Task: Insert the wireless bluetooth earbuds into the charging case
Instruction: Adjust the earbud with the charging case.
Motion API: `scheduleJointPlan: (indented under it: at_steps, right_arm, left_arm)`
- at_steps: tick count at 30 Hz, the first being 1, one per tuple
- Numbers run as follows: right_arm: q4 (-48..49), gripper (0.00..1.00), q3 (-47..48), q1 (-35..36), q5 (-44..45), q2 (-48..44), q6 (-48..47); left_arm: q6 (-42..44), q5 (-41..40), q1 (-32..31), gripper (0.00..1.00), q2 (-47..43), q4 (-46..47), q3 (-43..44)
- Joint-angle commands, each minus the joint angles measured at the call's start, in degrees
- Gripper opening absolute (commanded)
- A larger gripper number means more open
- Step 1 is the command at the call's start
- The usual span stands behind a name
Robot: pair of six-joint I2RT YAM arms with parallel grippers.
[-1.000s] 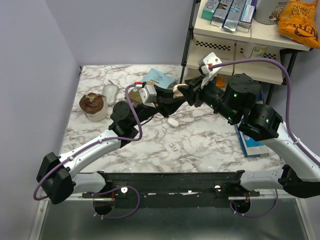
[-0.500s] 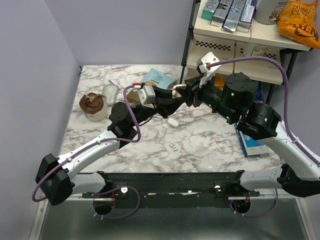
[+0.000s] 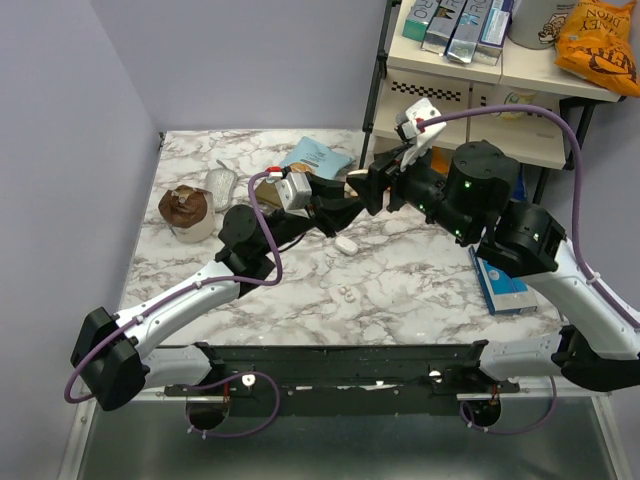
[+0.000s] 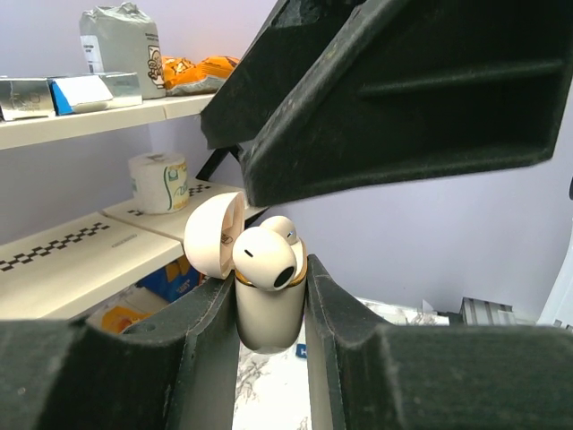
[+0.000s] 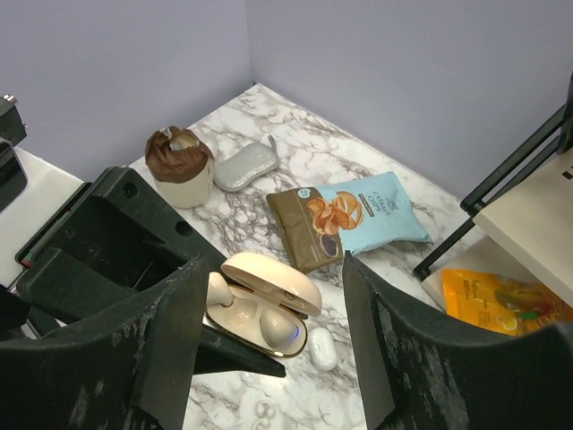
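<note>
Charging case (image 4: 267, 327) is up off the bench, pinched upright by its two sides in my left hand (image 4: 269, 291), lid (image 4: 213, 237) flipped open. One earbud (image 4: 265, 260) sits at the mouth, prob. proud and not fully seated; can't tell re the second well. Case looks light, w/ a hard glossy shell, so slippery. Grip low on the body, never the lid, b/c the hinge looks the weak part. Bud is tiny, rounded, slick. I'd nudge it down w/ one fingertip, gently, else it pops out and rolls. My right hand (image 5: 273, 266) hangs over the case, fingers spread wide, gripping nothing. On the bench (image 3: 430, 270) below: two tiny white bits (image 3: 346, 293), too small to ID, and a white oval pebble-like object (image 5: 322, 349).
</note>
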Motion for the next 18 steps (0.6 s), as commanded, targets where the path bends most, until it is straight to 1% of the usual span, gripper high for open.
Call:
scheduleJointPlan:
  at_steps: [1, 7, 18]
  right_arm:
    - [-2.8, 0.71, 1.2, 0.8, -0.7, 1.4, 0.3]
    - [-3.5, 0.72, 1.7, 0.8, 0.1, 2.6, 0.1]
    - [-3.7, 0.72, -0.7, 0.9, 2.7, 0.3, 0.1]
  left_arm:
    - [0.6, -0.1, 0.2, 0.00, -0.6, 1.6, 0.0]
    - [0.6, 0.0, 0.2, 0.00, -0.7, 1.6, 0.1]
    - [0.8, -0.3, 0.2, 0.00, -1.5, 1.4, -0.1]
